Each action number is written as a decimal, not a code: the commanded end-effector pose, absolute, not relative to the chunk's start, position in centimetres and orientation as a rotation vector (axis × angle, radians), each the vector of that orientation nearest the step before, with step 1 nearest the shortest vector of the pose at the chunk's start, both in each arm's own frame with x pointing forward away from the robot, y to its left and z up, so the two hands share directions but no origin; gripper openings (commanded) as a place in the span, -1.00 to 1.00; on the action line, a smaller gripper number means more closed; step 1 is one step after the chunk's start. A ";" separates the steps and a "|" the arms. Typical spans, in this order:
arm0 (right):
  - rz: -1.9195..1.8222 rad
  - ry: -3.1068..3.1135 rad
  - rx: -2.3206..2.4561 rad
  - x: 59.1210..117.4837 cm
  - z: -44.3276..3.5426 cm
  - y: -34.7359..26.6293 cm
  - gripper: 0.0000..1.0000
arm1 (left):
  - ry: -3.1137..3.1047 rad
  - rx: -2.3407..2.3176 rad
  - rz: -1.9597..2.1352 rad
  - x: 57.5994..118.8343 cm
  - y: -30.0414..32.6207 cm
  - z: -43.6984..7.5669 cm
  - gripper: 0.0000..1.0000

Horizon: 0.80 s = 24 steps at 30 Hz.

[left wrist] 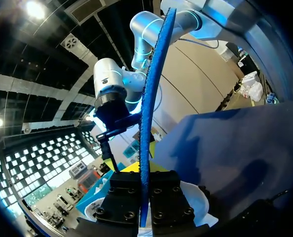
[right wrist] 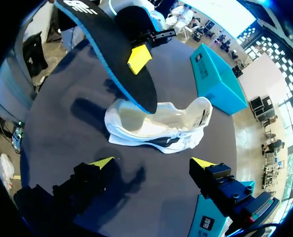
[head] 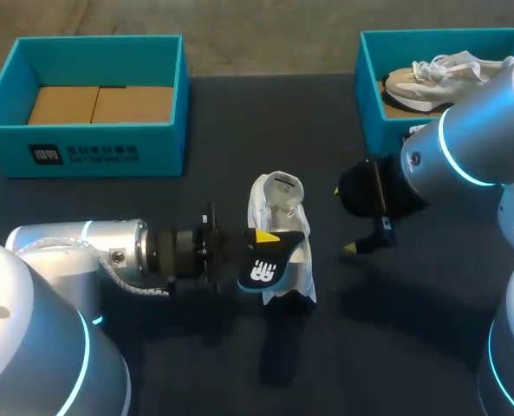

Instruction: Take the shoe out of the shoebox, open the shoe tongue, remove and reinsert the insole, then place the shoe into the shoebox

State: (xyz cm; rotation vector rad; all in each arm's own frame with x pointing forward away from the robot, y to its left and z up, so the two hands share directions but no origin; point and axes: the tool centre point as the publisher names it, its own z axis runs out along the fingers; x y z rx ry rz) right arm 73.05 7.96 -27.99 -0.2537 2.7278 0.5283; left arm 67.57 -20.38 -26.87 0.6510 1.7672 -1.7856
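A white shoe (head: 280, 227) lies on the dark table (head: 196, 364), opening towards the far side. Above its near end my left gripper (head: 262, 246) is shut on a black insole (head: 266, 269) with a white logo. The left wrist view shows that insole (left wrist: 149, 118) edge-on, its blue rim running up from between the fingers (left wrist: 124, 200). My right gripper (head: 344, 221) stands open just right of the shoe. In the right wrist view the shoe (right wrist: 158, 124) lies ahead of my open right gripper (right wrist: 152, 163), with the insole (right wrist: 111, 49) held above it.
A teal shoebox (head: 92, 139) with brown cardboard inside stands at the far left. A second teal shoebox (head: 367, 87) at the far right holds another pale shoe (head: 439, 76), partly behind my right arm. The same far-left box (right wrist: 218, 79) shows beyond the shoe.
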 end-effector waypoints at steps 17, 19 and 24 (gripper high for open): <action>0.527 2.778 -0.379 74.6 -28.8 10.5 1.00 | 1.792 0.650 -1.748 67.0 -20.0 -26.5 -1.00; 0.527 2.778 -0.379 74.6 -28.8 10.5 1.00 | 1.795 0.646 -1.754 66.9 -19.9 -26.6 -1.00; 0.527 2.778 -0.379 74.6 -28.8 10.5 1.00 | 1.800 0.644 -1.752 66.9 -19.9 -27.0 -1.00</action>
